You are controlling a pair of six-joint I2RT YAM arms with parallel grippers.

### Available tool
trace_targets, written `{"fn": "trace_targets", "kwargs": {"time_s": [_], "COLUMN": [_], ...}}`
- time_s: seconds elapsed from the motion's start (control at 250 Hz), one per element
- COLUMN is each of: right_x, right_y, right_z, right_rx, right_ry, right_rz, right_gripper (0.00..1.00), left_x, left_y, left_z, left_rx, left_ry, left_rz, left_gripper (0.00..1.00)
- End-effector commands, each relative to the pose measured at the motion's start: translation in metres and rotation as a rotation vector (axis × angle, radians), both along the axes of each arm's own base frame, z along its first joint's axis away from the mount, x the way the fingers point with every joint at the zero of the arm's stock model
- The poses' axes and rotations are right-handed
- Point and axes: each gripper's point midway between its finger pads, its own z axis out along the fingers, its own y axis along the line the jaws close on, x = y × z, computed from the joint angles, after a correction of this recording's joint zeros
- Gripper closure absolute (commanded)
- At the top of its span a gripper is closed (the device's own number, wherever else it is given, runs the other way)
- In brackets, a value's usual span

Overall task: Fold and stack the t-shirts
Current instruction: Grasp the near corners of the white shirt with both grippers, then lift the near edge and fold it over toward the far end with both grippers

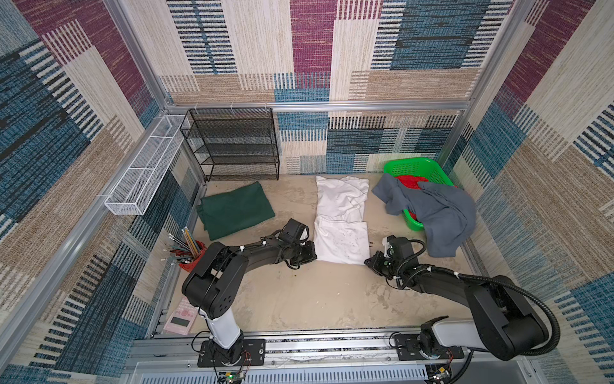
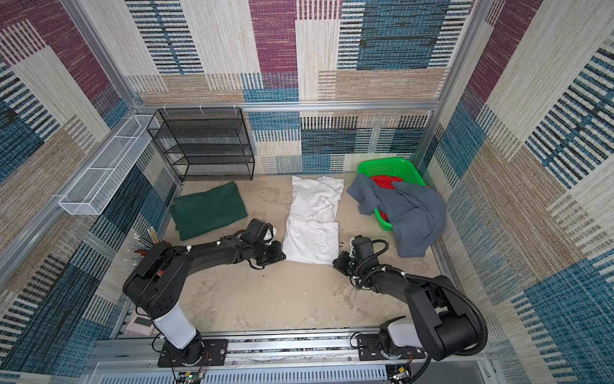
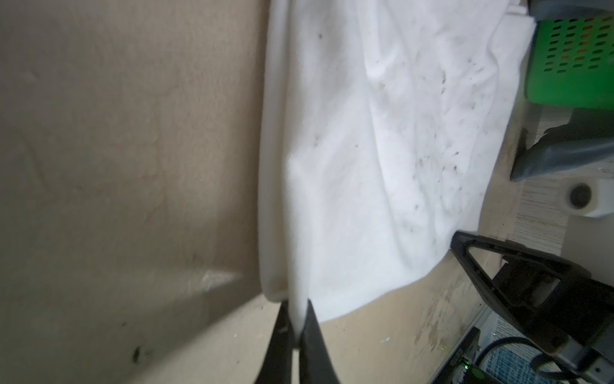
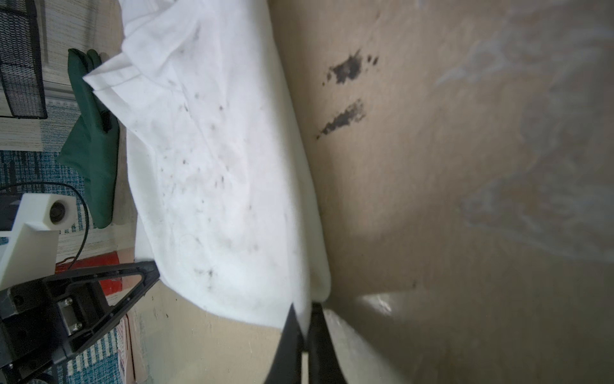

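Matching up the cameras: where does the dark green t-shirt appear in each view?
A top view: dark green t-shirt, left of the white t-shirt.
A top view: same spot, in front of the black rack.
Left wrist: not in it.
Right wrist: beyond the white t-shirt.
Shared landmark: the white t-shirt, in all four.

So the left arm [image 1: 255, 254] and right arm [image 1: 442, 277] both reach forward and low, forearms angled in toward each other. The left gripper [image 3: 296, 320] is pinched tight on one near corner of the white t-shirt [image 1: 340, 239], and the right gripper [image 4: 304, 320] is doing the same on the other near corner.
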Motion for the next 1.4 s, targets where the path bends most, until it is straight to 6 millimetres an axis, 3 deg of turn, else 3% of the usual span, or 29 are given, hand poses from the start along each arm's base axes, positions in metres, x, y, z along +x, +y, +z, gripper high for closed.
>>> {"fn": "trace_targets", "kwargs": {"time_s": [0.0,0.42,0.708,0.88,1.096,1.396], "right_x": [0.001,0.008,0.002,-0.003,-0.005,-0.030], "right_y": [0.001,0.008,0.011,0.015,0.017,0.021], "right_z": [0.008,0.054,0.100,0.123,0.131,0.143], "right_rx": [-0.010,0.025,0.099,0.147,0.143,0.149], "right_ry": [-0.027,-0.159,-0.300,-0.357,-0.365,-0.395], "right_rz": [0.025,0.069,0.076,0.097,0.099,0.101], "right_gripper": [1.00,1.00,1.00,1.00,1.00,1.00], "left_x": [0.000,0.002,-0.002,-0.010,-0.025,-0.059], "left_y": [0.002,-0.008,-0.008,-0.008,-0.008,-0.006], "left_z": [0.006,0.043,0.085,0.099,0.107,0.119], "left_rx": [0.010,-0.060,-0.104,-0.123,-0.128,-0.090], "left_ry": [-0.029,-0.081,-0.157,-0.185,-0.214,-0.288], "left_rz": [-0.015,-0.032,-0.048,-0.053,-0.057,-0.051], "left_gripper": [1.00,1.00,1.00,1.00,1.00,1.00]}}
